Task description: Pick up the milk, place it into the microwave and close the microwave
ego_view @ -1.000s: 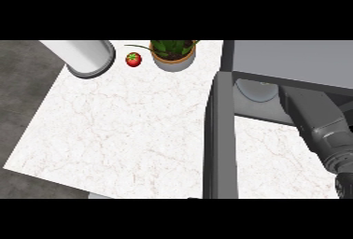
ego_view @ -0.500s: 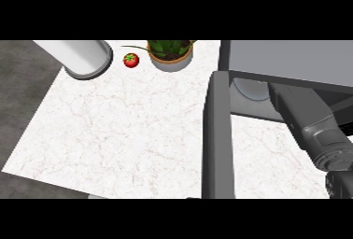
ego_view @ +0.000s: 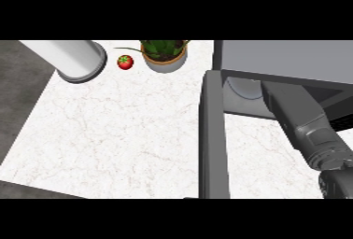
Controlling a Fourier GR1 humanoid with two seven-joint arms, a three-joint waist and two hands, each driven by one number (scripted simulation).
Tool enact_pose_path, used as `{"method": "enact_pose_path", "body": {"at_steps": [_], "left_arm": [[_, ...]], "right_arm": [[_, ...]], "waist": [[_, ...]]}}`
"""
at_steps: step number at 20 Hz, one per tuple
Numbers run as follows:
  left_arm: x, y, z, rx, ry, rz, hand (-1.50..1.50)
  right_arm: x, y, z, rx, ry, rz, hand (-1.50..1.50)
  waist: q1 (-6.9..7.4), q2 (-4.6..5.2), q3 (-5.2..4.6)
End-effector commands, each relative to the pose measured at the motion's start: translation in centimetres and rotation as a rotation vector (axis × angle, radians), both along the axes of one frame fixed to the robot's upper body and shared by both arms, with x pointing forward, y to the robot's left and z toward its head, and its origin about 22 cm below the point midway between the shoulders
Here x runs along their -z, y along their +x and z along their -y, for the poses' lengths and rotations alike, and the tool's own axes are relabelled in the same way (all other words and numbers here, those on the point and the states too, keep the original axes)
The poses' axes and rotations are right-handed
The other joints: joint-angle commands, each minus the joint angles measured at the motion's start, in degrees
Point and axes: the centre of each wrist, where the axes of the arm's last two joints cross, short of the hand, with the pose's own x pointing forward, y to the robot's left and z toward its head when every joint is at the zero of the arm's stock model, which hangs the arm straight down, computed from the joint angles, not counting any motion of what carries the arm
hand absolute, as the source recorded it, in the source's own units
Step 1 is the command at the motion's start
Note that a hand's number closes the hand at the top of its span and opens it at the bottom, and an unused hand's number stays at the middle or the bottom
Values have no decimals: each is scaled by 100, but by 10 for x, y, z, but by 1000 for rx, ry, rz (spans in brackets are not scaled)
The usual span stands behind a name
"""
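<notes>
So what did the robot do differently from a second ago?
The right forearm pushed further up and left, deeper into the open microwave; its end is hidden inside, so the robot hand and any milk can't be seen. The microwave door stayed open, and the tomato, potted plant and white cylinder on the counter did not move.

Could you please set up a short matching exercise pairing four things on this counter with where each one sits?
Things:
1. tomato
2. potted plant
3. microwave door
4. white cylinder

Places:
A. far left corner of the counter
B. standing open, edge-on, down the middle of the view
C. far edge, just right of the tomato
D. between the cylinder and the plant

Pairs: 1-D, 2-C, 3-B, 4-A
</notes>
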Motion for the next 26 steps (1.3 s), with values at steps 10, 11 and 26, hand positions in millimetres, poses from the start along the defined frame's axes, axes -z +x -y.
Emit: {"method": "enact_pose_path", "body": {"at_steps": [10, 11, 26], "left_arm": [[28, 3, 40, 147, -16, -13, -150], [33, 1, 35, 176, -28, -32, -150], [52, 23, 85, 316, 110, -103, -150]], "right_arm": [[23, -12, 13, -226, 170, -79, -150], [29, -15, 20, -239, 209, -61, -150], [127, -78, -20, -512, 596, -154, -150]], "waist": [[-523, -355, -183], [-480, -338, -181], [-956, -570, -201]]}}
